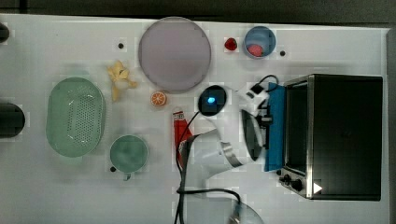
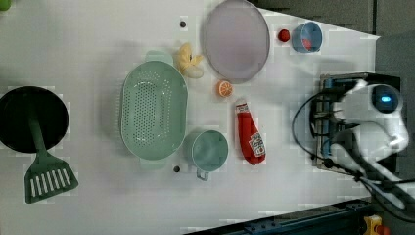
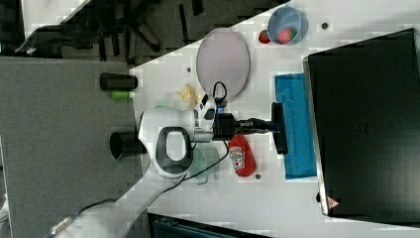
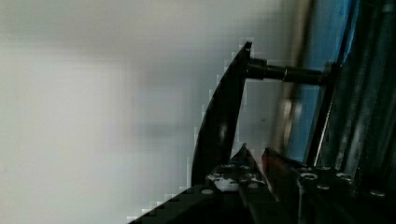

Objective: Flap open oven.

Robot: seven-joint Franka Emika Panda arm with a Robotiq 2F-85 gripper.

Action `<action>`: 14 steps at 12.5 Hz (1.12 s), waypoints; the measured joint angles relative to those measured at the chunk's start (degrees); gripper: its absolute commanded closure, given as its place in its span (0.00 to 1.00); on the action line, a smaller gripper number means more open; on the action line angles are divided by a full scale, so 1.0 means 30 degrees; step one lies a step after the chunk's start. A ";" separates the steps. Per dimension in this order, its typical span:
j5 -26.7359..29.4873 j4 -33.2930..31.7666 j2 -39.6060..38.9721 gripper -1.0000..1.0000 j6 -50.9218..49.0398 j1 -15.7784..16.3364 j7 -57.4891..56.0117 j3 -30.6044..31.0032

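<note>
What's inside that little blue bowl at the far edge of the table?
The blue bowl holds something small and red-pink, perhaps a strawberry; its underside is hidden. Another red piece sits outside, beside the bowl.

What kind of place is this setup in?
Most likely a robot lab's tabletop test bench dressed as a kitchen: a white table holds a toaster oven, a green colander and a ketchup bottle, with a robot arm mounted alongside.
</note>
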State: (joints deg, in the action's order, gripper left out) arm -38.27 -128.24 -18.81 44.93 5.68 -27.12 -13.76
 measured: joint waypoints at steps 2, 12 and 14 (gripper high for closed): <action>-0.1473 -0.0075 -0.1044 0.82 0.0084 0.0933 0.2000 0.0147; -0.5856 0.1492 -0.6048 0.82 -0.1557 0.3562 0.9988 0.0319; -0.5838 0.1940 -0.6337 0.82 -0.2219 0.3861 1.0058 0.0375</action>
State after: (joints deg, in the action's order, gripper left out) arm -55.79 -122.42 -37.82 38.27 17.26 3.05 -12.63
